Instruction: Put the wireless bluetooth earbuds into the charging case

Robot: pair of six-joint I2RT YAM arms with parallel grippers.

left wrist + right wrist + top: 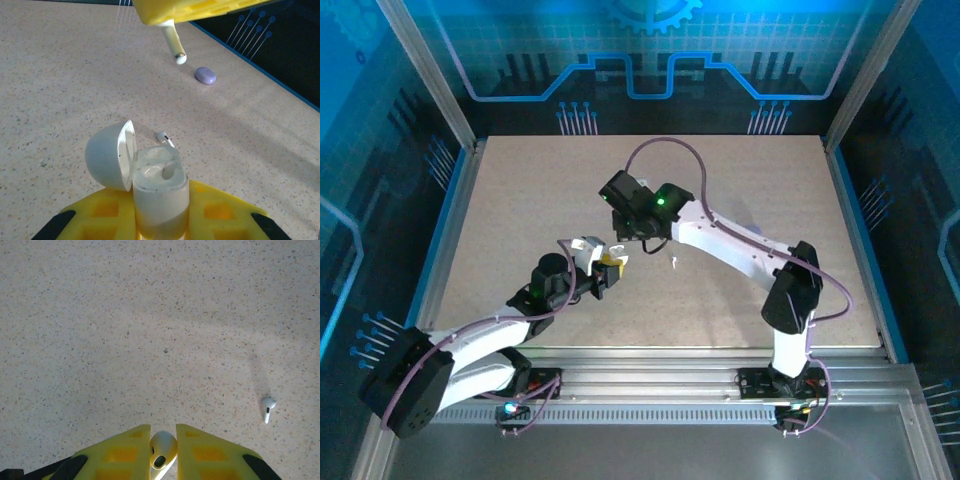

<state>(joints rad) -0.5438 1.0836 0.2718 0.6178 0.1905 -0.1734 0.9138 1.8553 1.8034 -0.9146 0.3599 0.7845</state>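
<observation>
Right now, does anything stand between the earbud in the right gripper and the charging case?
Nothing visible does: open air separates the earbud from the open charging case, whose lid is swung aside.

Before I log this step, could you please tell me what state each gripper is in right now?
Left gripper: closed, holding the open charging case.
Right gripper: closed, holding a white earbud.

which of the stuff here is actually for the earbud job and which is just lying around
For the job:
- charging case, lid open, gripped in the left claw
- white earbud, pinched in the right claw
- second white earbud, loose on the table

Lying about:
- pale purple oval piece on the table beyond the case; too small to tell what it is
</observation>
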